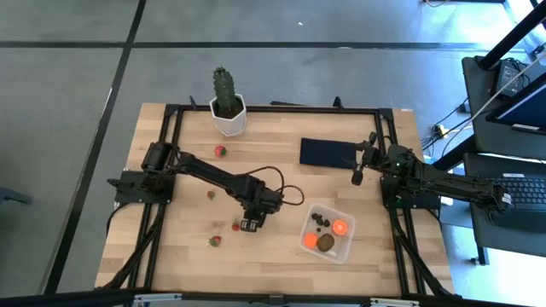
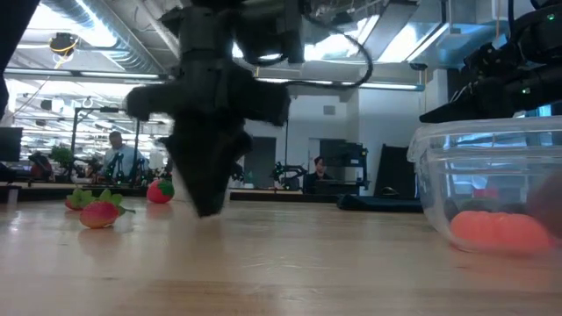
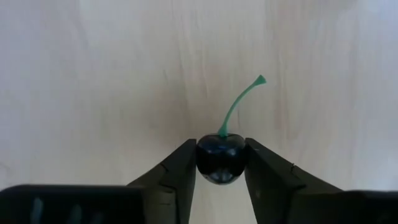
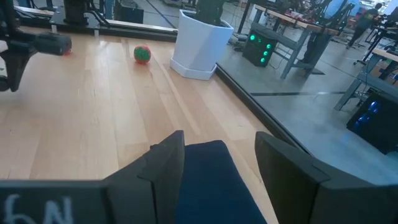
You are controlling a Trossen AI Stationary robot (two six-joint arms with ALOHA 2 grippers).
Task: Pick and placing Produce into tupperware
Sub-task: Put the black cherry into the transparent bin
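Left gripper (image 3: 221,167) is down on the tabletop (image 1: 171,247), jaws pinched on a dark cherry (image 3: 221,158), stem poking free so the grip sits on the fruit. The tupperware (image 1: 328,233) waits at three o'clock, already part filled. Right gripper (image 4: 217,162) idles half open over the black pad (image 1: 324,152), holding nothing.
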